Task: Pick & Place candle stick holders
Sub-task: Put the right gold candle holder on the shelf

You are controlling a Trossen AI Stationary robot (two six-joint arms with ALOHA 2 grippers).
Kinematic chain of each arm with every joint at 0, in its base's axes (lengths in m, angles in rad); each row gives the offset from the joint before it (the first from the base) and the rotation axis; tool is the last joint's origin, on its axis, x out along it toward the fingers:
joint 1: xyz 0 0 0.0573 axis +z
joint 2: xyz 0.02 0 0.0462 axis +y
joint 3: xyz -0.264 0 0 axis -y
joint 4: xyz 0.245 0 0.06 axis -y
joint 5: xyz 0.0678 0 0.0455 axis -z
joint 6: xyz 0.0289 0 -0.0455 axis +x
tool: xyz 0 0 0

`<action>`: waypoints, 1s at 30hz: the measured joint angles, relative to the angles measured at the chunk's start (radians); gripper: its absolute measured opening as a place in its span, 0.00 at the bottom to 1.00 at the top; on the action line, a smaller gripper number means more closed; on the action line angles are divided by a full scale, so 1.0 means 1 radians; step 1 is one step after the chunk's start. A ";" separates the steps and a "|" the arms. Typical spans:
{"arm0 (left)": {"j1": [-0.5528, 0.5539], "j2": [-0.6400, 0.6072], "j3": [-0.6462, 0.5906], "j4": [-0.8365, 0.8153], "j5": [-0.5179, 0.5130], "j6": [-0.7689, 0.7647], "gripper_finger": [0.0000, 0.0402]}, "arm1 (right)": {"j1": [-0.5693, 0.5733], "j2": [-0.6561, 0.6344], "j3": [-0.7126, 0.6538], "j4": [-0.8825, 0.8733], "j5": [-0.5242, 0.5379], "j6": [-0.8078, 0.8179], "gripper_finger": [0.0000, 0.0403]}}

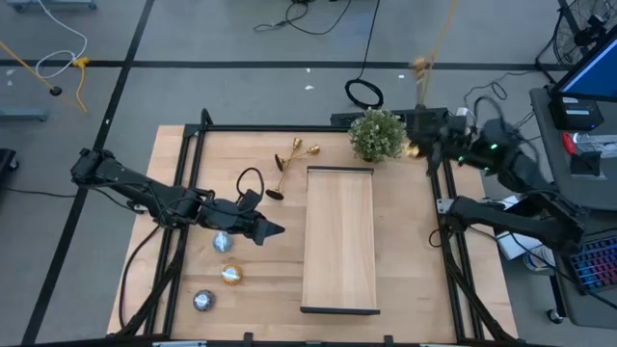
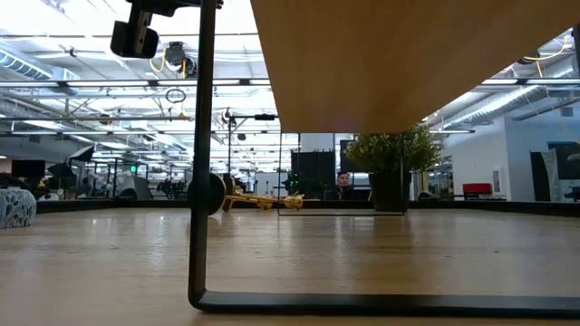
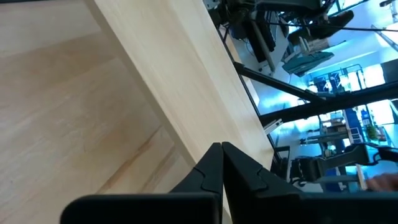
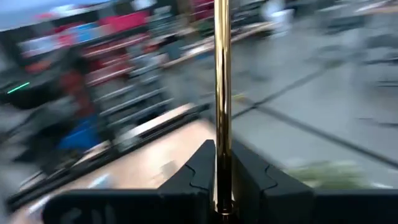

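My right gripper (image 1: 421, 149) is shut on a tall gold candle stick holder (image 1: 422, 67), raised above the table's far right corner beside the green plant (image 1: 376, 135). Two more gold holders (image 1: 294, 156) lie on their sides on the table near the far edge, left of the raised wooden board (image 1: 339, 241); they also show in the low view (image 2: 258, 201). My left gripper (image 1: 275, 228) hangs shut with nothing in it, just left of the board, whose edge shows ahead of its fingers (image 3: 222, 168). My right gripper pinches the holder's slim gold stem (image 4: 222, 124) between its two fingers (image 4: 202, 174). The stem runs out past the fingertips (image 4: 222, 37) as one straight shiny rod. The holder is lifted clear of the table; which end the fingers have is hidden by them.
Three round tealight discs (image 1: 222, 241), (image 1: 231, 275), (image 1: 202, 301) lie left of the board, under my left arm. A black cable loop (image 1: 251, 178) sticks up from my left gripper's wrist, near the fallen holders. The board stands on a black metal frame (image 2: 204, 181).
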 joint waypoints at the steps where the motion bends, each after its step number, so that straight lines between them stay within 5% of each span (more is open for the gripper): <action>1: 0.005 0.000 0.000 0.000 0.005 -0.003 0.02 | 0.018 -0.008 -0.047 0.064 -0.060 0.005 0.06; 11: 0.019 0.000 0.000 0.000 0.054 -0.052 0.01 | 0.221 -0.029 -0.502 0.958 -0.269 -0.075 0.06; 17: 0.019 0.000 0.000 0.000 0.063 -0.095 0.03 | 0.303 0.007 -0.596 0.987 -0.270 -0.049 0.06; 23: 0.020 0.000 0.000 0.000 0.069 -0.102 0.02 | 0.351 0.098 -0.576 0.993 -0.097 -0.136 0.06; 30: 0.023 0.000 0.000 0.000 0.048 -0.097 0.02 | 0.357 0.248 -0.576 1.038 -0.128 -0.148 0.06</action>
